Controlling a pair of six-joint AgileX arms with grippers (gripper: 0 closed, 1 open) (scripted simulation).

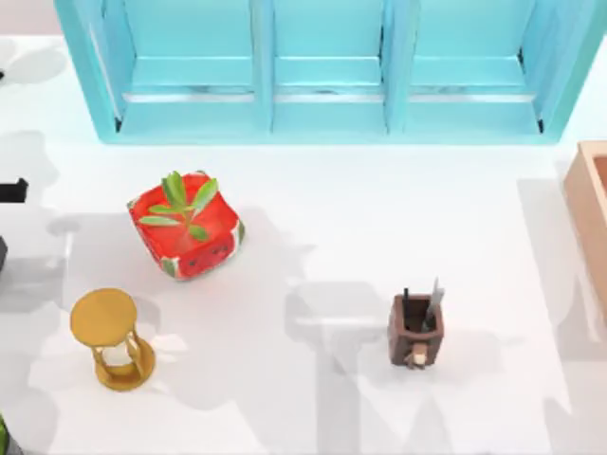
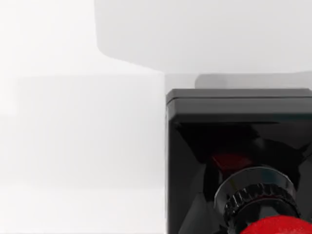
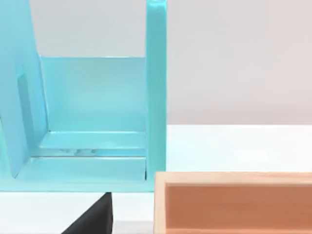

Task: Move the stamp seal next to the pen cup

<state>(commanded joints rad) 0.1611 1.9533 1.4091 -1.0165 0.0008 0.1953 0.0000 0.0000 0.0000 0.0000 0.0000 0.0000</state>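
Stamp seal (image 2: 239,161): seen close up from the left wrist camera, black square block with a ribbed black collar and the red knob, above the white table (image 2: 78,156).
Left end effector: the pictures do not let me tell how far open it is or whether it holds the stamp seal.
Pen cup (image 1: 415,330): brown wooden square cup standing upright on the table right of centre, 2 pens sticking out, a pale mark on its front.
Plant pot (image 1: 188,227): red watermelon-patterned, left of centre, green leaves rising from it, well apart from the pen cup.
Hourglass (image 1: 112,339): golden, upright, near the table's left edge, in front of the plant pot.
Shelf unit (image 1: 322,66): turquoise, 3 open bays along the table's back.
Wooden box (image 3: 234,202): pale orange, at the table's right edge, just beside the shelf unit in the right wrist view.
Right end effector: cannot tell its opening.
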